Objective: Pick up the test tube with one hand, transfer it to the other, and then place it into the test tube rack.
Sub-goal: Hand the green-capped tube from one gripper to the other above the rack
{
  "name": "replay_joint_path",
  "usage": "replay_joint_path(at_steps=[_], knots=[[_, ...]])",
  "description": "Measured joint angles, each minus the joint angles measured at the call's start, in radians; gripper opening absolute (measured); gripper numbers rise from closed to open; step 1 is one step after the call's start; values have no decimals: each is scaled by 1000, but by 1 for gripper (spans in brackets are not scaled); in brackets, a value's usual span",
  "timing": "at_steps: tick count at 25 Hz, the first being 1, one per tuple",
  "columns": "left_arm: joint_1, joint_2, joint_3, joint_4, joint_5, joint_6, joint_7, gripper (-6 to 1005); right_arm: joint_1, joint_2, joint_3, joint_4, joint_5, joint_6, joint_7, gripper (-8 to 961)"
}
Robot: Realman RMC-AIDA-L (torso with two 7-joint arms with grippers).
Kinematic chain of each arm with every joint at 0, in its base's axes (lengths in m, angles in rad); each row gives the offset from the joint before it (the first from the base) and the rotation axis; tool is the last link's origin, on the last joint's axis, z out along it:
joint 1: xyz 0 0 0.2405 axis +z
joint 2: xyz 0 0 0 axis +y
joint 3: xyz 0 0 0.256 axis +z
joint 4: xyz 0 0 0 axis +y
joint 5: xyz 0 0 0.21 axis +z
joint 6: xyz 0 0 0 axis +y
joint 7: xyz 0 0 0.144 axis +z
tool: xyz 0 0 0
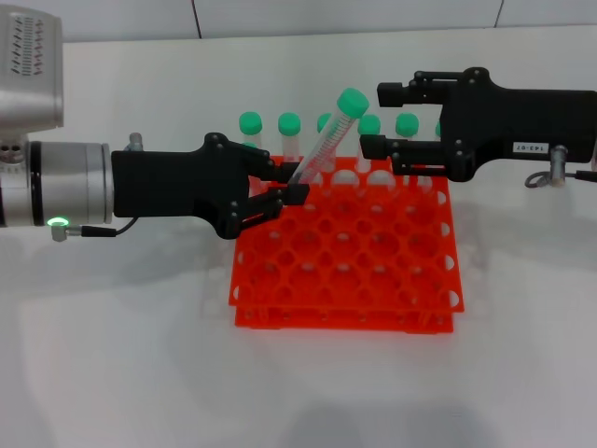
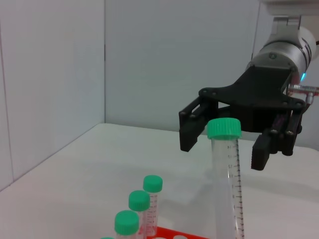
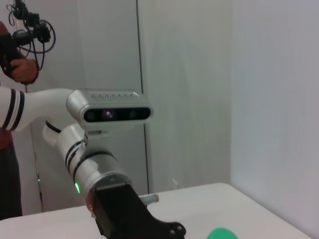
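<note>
The left gripper, black and unlabelled on a silver wrist with a green light, is clamped on the lower end of the tube above the rack's far left corner. The tube leans, its green cap tipped up toward the right gripper.

That right gripper, black with a small white label, comes in from the right edge of the desk with its fingers spread, one above and one below, just beside the cap; it is not touching the tube as far as the head view shows. In the left wrist view the same parted fingers stand behind the cap.

The orange-red rack sits in the middle of the desk, its front holes unfilled. A row of green-capped tubes stands upright along its far edge, partly hidden behind both grippers.

The right wrist view shows the left arm's silver wrist and a sliver of green cap, with a person standing at the back of the room.
</note>
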Motion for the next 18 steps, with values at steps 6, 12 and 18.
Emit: replay_joint_path(at_steps=[6,12,18], knots=[[-1,0,10,1,0,0,0,200,18,0,-13,4,4,-2,0,571],[-3,0,11,-2,0,0,-1,200,35,2,-24,11,4,0,1,569],[-4,-1,12,-2,0,0,-3,200,43,3,-25,12,4,0,1,567]])
